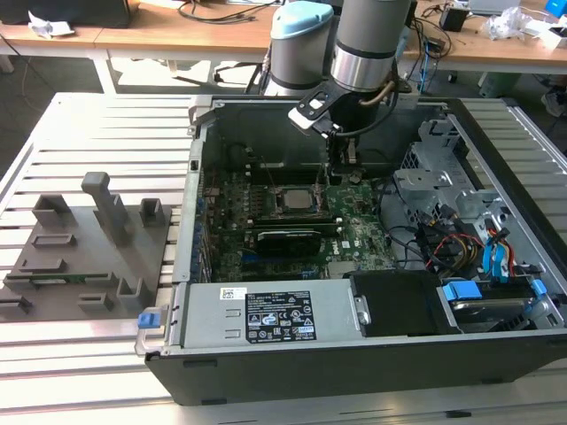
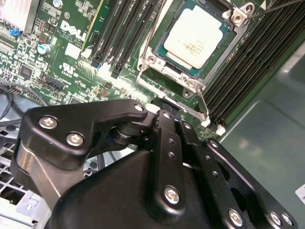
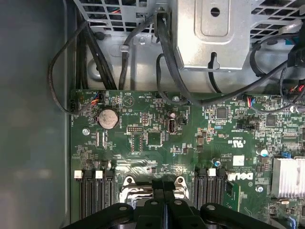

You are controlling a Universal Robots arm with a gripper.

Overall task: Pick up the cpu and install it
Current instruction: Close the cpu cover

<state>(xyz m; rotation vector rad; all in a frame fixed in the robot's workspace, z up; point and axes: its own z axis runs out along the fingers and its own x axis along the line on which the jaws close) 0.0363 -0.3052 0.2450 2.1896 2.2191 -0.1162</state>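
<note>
The cpu (image 2: 193,40), a small square chip with a pale shiny top, lies flat inside the socket frame (image 2: 151,59) on the green motherboard; in the exterior view the cpu (image 1: 295,197) sits mid-board. My gripper (image 2: 164,110) hangs just beside the socket's edge, near its thin metal lever (image 2: 191,108). The two black fingers (image 3: 158,187) are pressed together with nothing between them. In the exterior view the gripper (image 1: 330,180) reaches down into the open case, just to the exterior view's right of the socket.
The open computer case (image 1: 204,159) lies on a slatted metal table. A grey fixture tray (image 1: 80,248) with upright pegs stands at the exterior view's left. Memory slots (image 2: 238,71), black cables (image 3: 167,57) and a drive cage (image 1: 443,168) crowd around the socket.
</note>
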